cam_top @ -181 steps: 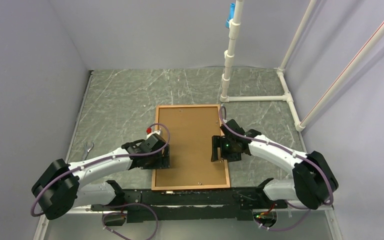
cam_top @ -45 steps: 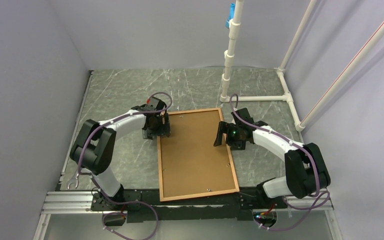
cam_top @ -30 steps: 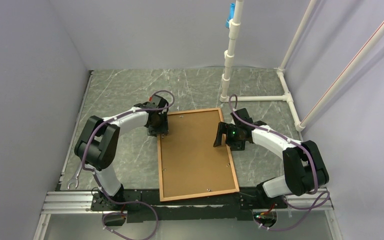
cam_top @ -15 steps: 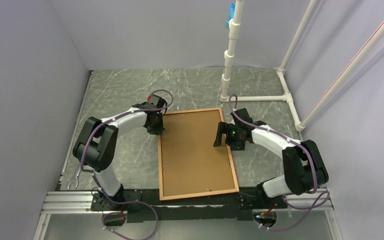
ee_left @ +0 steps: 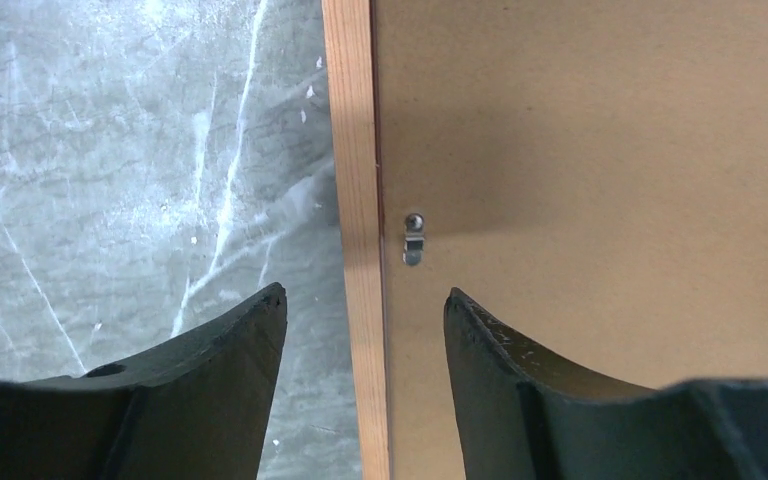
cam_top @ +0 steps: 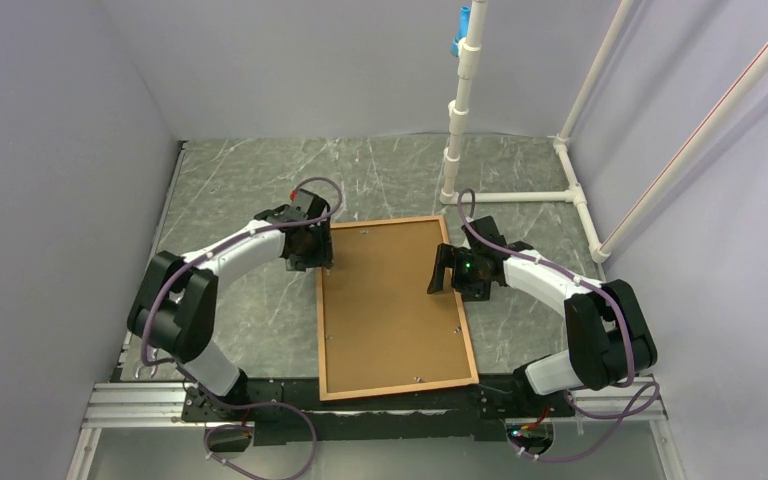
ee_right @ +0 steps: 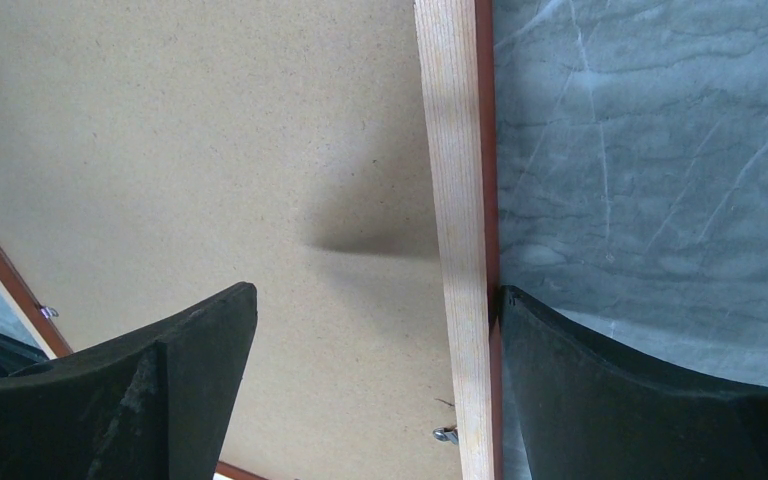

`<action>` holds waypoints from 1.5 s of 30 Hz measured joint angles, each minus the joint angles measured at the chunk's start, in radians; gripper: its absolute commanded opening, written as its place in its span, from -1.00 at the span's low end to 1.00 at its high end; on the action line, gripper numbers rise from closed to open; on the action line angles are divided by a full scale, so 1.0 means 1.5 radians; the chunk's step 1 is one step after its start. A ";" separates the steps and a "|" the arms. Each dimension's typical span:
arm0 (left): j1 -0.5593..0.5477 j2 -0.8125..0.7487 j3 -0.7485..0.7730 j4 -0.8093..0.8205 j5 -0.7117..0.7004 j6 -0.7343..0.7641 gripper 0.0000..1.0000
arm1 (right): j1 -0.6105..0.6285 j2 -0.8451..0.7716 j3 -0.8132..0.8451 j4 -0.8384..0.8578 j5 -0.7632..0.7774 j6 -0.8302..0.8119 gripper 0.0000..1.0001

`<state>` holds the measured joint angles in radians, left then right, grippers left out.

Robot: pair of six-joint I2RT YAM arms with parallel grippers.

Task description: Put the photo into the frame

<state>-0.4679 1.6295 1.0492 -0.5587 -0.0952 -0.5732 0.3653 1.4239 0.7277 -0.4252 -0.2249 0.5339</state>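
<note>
– Frame [cam_top: 320, 320]: where does it lie, and of what is it made?
– It lies flat on the table [cam_top: 240, 190], back side up, in the middle and toward 6 o'clock. Its near short edge reaches the black rail [cam_top: 380, 420] at the arms' bases. It is a thin rectangle of orange-brown wood, with pale fine grain on the back face and a redder outer side. Inside it sits a plain brown backing board [cam_top: 395, 310], matte and a little speckled, like pressed fibre. A small metal clip [ee_left: 413, 240] is on the board, just beside the wooden edge.
– Which way does it point?
– The long axis runs nearly from 6 to 12 o'clock, and the far end leans slightly toward 11.
– And the table?
– Grey-green and smooth, like marble with white veins.
– The claws?
– The left gripper [ee_left: 365, 295] is near the frame's far left corner, about 10 o'clock of the frame. Its black curved fingers stand apart, one over the table and one over the board, with the wooden edge between them. It holds nothing. The right gripper [ee_right: 377, 292] is at about 2 o'clock, on the right long edge. Its jaws are wide, one finger over the board and the other against the outer side of the edge. Whether it presses there, I cannot tell.
</note>
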 measured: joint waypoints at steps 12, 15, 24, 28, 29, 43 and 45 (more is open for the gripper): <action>-0.025 0.005 0.025 -0.022 -0.008 -0.007 0.30 | 0.000 0.000 0.000 0.000 0.000 0.000 0.83; -0.031 0.032 0.035 -0.022 -0.017 -0.008 0.24 | 0.000 0.000 -0.001 0.001 -0.001 0.000 0.83; -0.033 0.078 0.035 -0.019 -0.035 -0.010 -0.04 | 0.000 0.000 -0.003 0.003 -0.001 -0.001 0.83; -0.035 0.079 0.035 -0.013 -0.036 -0.010 -0.18 | 0.000 0.000 -0.005 0.005 -0.001 -0.001 0.83; -0.035 0.079 0.035 -0.012 -0.034 -0.010 -0.24 | 0.000 0.000 -0.005 0.005 -0.001 -0.001 0.83; -0.030 0.075 0.031 -0.016 -0.046 -0.017 -1.00 | 0.000 0.000 -0.007 0.008 -0.001 -0.002 0.83; -0.030 0.067 0.021 -0.005 -0.045 -0.017 -0.91 | 0.000 0.000 -0.007 0.008 -0.001 -0.002 0.83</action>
<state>-0.5129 1.7306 1.0809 -0.5659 -0.1627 -0.5991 0.3653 1.4239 0.7170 -0.4133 -0.2264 0.5316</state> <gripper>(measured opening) 0.060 0.916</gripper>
